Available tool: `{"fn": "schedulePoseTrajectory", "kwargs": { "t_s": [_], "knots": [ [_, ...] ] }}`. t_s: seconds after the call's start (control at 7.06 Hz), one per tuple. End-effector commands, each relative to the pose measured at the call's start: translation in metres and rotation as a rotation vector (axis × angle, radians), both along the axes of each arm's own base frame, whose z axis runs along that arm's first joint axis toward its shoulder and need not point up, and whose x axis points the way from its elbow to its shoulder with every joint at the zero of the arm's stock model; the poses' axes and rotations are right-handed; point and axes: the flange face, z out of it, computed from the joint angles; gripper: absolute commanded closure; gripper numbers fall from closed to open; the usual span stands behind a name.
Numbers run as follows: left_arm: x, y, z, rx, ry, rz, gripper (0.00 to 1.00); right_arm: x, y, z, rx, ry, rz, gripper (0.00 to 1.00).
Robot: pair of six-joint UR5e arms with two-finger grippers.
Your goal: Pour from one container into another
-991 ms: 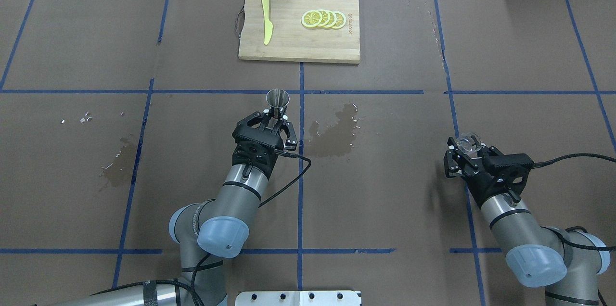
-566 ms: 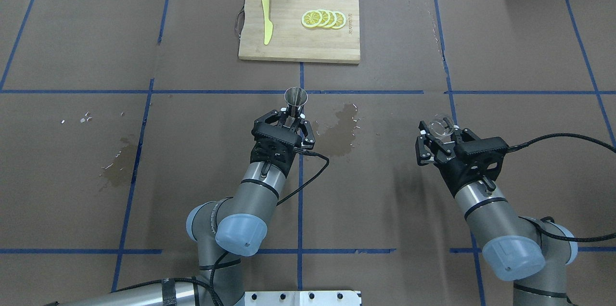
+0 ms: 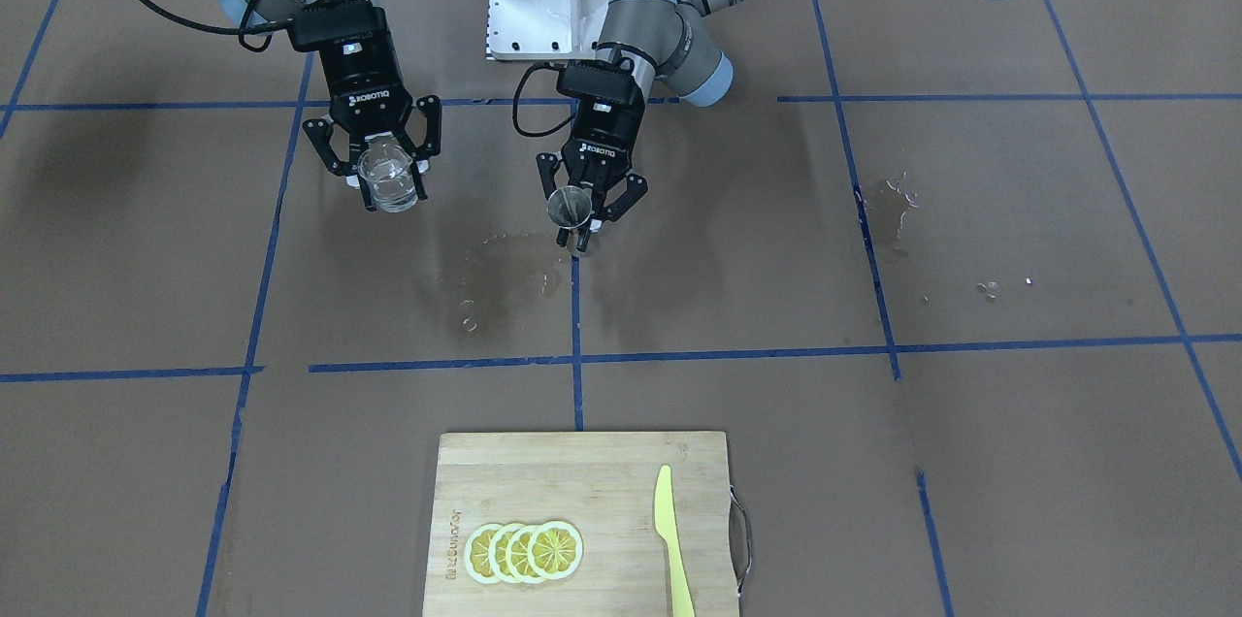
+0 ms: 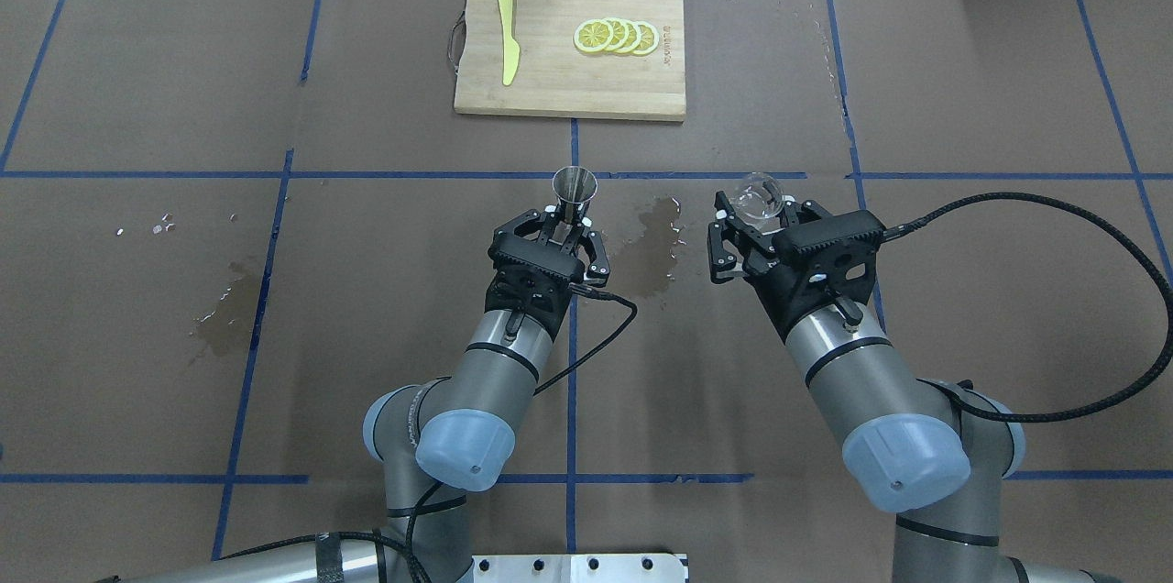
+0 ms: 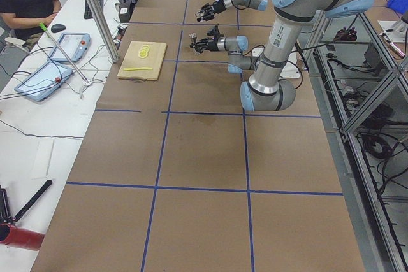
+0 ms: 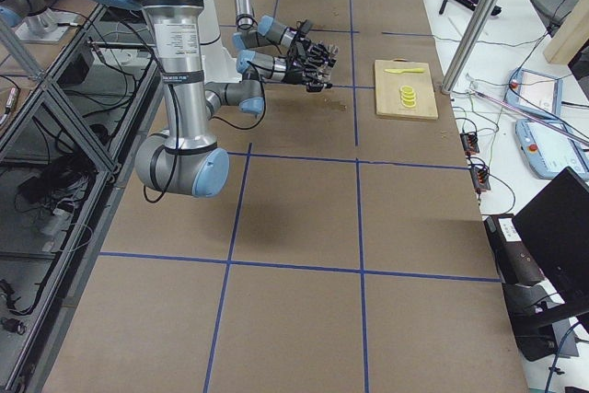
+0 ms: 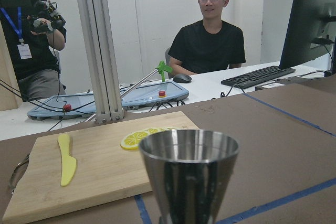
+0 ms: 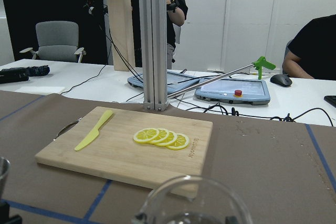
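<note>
Holding both upright: left gripper (image 4: pixel 562 227) is clamped low on the steel jigger (image 4: pixel 575 188), right gripper (image 4: pixel 761 214) is closed around the glass cup (image 4: pixel 760 196). Cup sits off to the jigger's right, clearly apart, about level, so I reckon it has to close in leftward before tipping.

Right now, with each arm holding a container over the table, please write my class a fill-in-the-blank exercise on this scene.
1. The small grey steel hourglass-shaped jigger is held by the ___.
2. The small clear glass cup is held by the ___.
3. The pale wooden cutting board carries ___ overlapping lemon slices.
4. The flat yellow knife lies on that board, toward the robot's ___ of the slices.
Missing words: left gripper; right gripper; four; left.
</note>
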Motion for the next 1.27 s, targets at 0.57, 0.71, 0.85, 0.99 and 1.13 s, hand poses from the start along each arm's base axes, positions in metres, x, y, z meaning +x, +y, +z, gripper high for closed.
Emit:
{"fn": "schedulePoseTrajectory", "kwargs": {
  "t_s": [0.57, 0.71, 0.85, 0.99, 1.13],
  "knots": [
    [0.004, 0.037, 0.0, 0.088, -0.029, 0.033, 1.0, -0.007, -0.03, -0.101, -0.011, 0.108, -0.049, 1.0],
    [0.004, 0.037, -0.001, 0.089, -0.028, 0.033, 1.0, -0.01, -0.03, -0.105, -0.02, 0.142, -0.052, 1.0],
    [0.004, 0.037, -0.001, 0.09, -0.028, 0.035, 1.0, -0.009, -0.029, -0.108, -0.025, 0.161, -0.054, 1.0],
    [0.004, 0.037, -0.001, 0.09, -0.027, 0.034, 1.0, -0.005, -0.026, -0.111, -0.03, 0.174, -0.056, 1.0],
    [0.004, 0.037, -0.001, 0.09, -0.028, 0.035, 1.0, -0.008, -0.026, -0.113, -0.038, 0.203, -0.058, 1.0]
  ]
}}
